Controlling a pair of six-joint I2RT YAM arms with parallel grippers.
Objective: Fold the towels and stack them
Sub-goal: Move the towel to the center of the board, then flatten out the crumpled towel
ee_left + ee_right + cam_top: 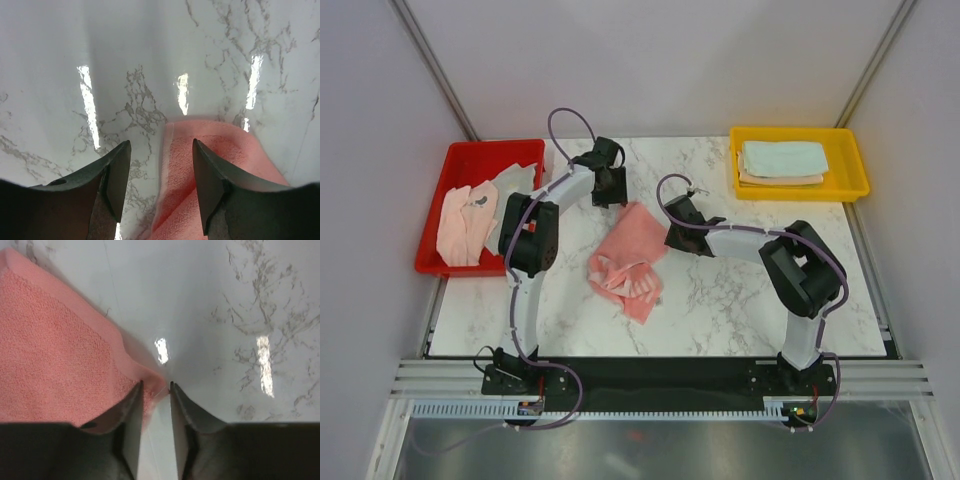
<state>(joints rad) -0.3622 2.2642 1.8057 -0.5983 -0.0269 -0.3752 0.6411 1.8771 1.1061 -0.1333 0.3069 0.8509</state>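
A pink towel (625,252) lies rumpled on the marble table (740,290), its near end bunched up. My left gripper (609,188) hovers over the towel's far corner. In the left wrist view that gripper (160,145) is open, and the towel's (176,192) left edge runs between the fingers, below them. My right gripper (672,234) is at the towel's right corner. Seen from the right wrist, its jaws (156,385) stand a narrow gap apart, with the tip of the towel (50,350) corner lying between the fingertips.
A red tray (431,228) at the left holds a pale pink towel (465,225) and a light grey-green one (511,180), both loose. At the back right a yellow tray (856,166) carries a folded mint towel (782,158) on a peach one (780,180).
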